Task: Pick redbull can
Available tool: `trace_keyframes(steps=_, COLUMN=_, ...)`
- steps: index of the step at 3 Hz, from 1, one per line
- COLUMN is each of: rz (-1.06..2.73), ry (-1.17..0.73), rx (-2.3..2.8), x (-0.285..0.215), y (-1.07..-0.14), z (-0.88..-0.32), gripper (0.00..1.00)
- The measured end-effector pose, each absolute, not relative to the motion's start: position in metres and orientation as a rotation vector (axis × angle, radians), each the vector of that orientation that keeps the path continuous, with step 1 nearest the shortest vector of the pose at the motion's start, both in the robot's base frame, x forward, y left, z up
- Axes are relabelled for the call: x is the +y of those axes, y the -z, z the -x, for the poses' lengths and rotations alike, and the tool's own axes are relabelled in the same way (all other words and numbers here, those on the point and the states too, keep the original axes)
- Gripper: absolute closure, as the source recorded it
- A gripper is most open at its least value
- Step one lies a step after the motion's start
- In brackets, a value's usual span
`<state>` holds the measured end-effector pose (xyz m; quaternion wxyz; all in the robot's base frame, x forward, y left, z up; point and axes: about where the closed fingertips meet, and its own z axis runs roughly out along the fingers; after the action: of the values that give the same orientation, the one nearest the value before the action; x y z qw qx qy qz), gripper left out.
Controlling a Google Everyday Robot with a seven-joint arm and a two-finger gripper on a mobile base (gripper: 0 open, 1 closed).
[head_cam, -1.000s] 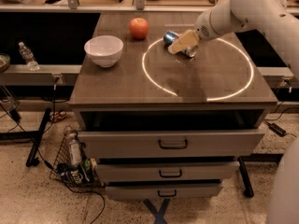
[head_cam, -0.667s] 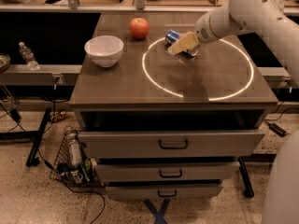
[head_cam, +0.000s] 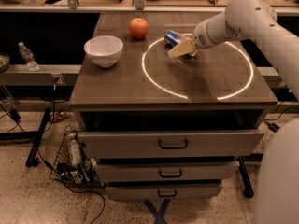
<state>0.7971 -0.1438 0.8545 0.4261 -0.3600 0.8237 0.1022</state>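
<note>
— Checking the pick geometry. Where's the gripper (head_cam: pixel 183 48) relative to the redbull can (head_cam: pixel 172 37)?

— Gripper is over the far right part of the table top (head_cam: pixel 121 87), just inside the far edge of the light ring (head_cam: pixel 154 80). The can is right at it on the far-left side, partly hidden behind it. Looks like contact, no gap visible.

— Can upright?

— No, it's tipped over or strongly tilted. Long axis runs roughly left-right. The blue end faces left toward the apple (head_cam: pixel 138 28), and the other end goes in behind the gripper. Can't tell whether it rests on the wood or hangs clear of it.

— Gripper spread or clamped?

— Can't tell from this view. My guess is we're at the grasp stage, but I wouldn't call it secured.

— Single arm (head_cam: pixel 243 17), reaching in from the right. Anything in the way?

— Apple is the nearest thing, left of the can, near but apart. White bowl (head_cam: pixel 103 50) is further left and nearer, well apart. Neither sits between gripper and can. Drawers (head_cam: pixel 173 143) are below the top, out of the path.

— Next move?

— Once the grip is on, a straight lift. The risk as I judge it is that a slim round can held near one end could pivot or slip. If it rolls left, it heads for the apple.
</note>
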Motion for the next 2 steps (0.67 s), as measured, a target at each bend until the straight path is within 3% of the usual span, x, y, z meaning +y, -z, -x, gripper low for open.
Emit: trace_keyframes(steps=2, rz=0.879, ry=-0.288, rx=2.086, x=-0.1437, y=-0.8429, z=-0.8008, gripper=0.64)
